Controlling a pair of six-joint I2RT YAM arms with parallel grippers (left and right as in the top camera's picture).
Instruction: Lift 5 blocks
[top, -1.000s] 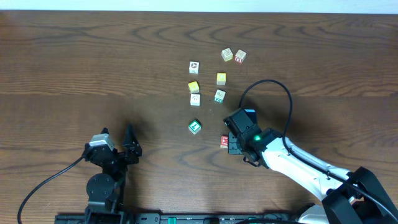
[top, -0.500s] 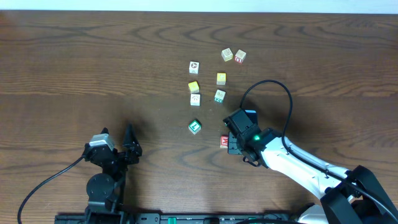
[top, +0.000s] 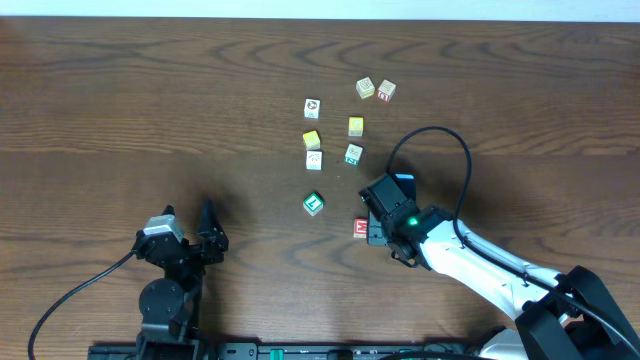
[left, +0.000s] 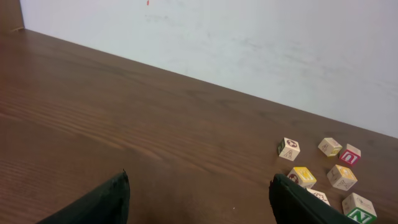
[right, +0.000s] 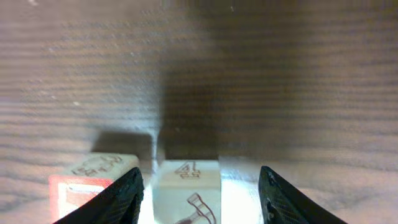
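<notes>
My right gripper (right: 200, 186) stands open low over the table, and a pale block (right: 186, 190) printed with a 4 and a hammer sits between its jaws. There is a gap on the block's right side. A red-faced block (right: 87, 182) sits just left of the left finger. From overhead the right gripper (top: 378, 228) covers the pale block, with the red block (top: 360, 228) at its left. A green block (top: 314, 204) and whitish blocks (top: 314, 159) (top: 353, 154) (top: 312, 107) lie farther back. My left gripper (top: 188, 213) (left: 199, 186) is open and empty, far from them.
Two yellow-faced cubes (top: 312, 139) (top: 356, 126) lie among the blocks. Two more small cubes (top: 365, 88) (top: 386, 91) sit at the back of the cluster. The right arm's black cable (top: 440, 135) loops over the table behind the gripper.
The right gripper's jaws have spread apart around the pale block. The arm has barely shifted. The left arm has not moved.
</notes>
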